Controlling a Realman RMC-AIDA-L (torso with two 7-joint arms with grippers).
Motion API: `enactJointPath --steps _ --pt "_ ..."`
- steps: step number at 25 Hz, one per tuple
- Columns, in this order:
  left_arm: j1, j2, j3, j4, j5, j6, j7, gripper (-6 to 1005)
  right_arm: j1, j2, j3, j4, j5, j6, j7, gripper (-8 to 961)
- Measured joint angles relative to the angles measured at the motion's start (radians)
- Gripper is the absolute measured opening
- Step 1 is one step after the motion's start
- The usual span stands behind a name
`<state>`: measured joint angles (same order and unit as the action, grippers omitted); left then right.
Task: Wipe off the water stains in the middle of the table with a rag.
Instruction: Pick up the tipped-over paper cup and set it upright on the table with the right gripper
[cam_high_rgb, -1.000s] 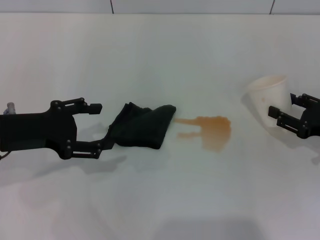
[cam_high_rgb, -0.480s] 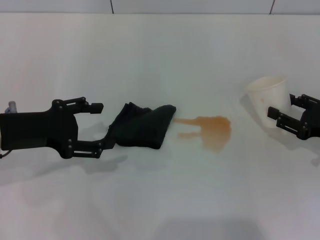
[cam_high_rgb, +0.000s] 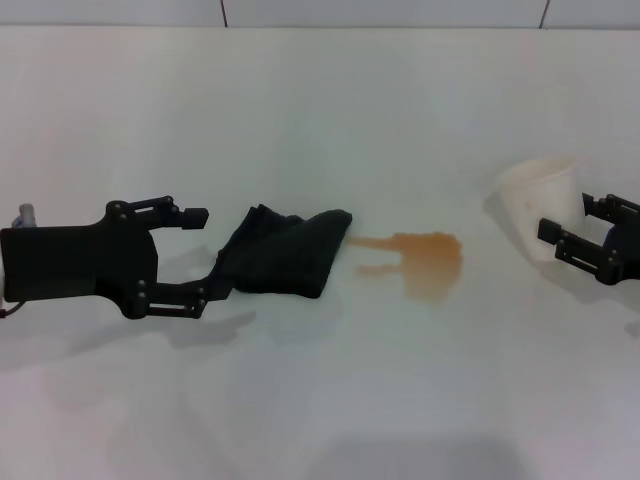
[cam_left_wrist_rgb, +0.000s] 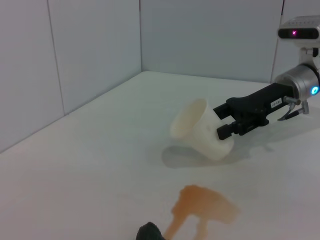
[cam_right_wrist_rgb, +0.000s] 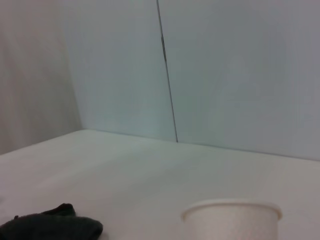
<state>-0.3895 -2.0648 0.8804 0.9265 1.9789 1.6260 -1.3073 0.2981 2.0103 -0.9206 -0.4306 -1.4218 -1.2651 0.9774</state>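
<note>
The rag (cam_high_rgb: 283, 252), soft, limp and light on the desk (cam_high_rgb: 320, 110), lies just ahead of the left claw (cam_high_rgb: 199, 256), whose fingers stand apart just short of its near bunched edge, the best hold.

No readable text, labels, brands or numbers on anything in view.
</note>
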Motion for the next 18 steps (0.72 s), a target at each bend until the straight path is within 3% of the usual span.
enactJointPath --steps 16,18 --pt "-0.010 0.003 0.017 0.002 0.000 0.002 -0.008 877 -0.043 -0.003 0.003 0.033 0.000 -0.018 -0.012 616" --pt "-0.014 0.004 0.021 0.003 0.000 0.002 -0.012 877 -0.048 -0.004 0.004 0.034 0.000 -0.018 -0.010 650"
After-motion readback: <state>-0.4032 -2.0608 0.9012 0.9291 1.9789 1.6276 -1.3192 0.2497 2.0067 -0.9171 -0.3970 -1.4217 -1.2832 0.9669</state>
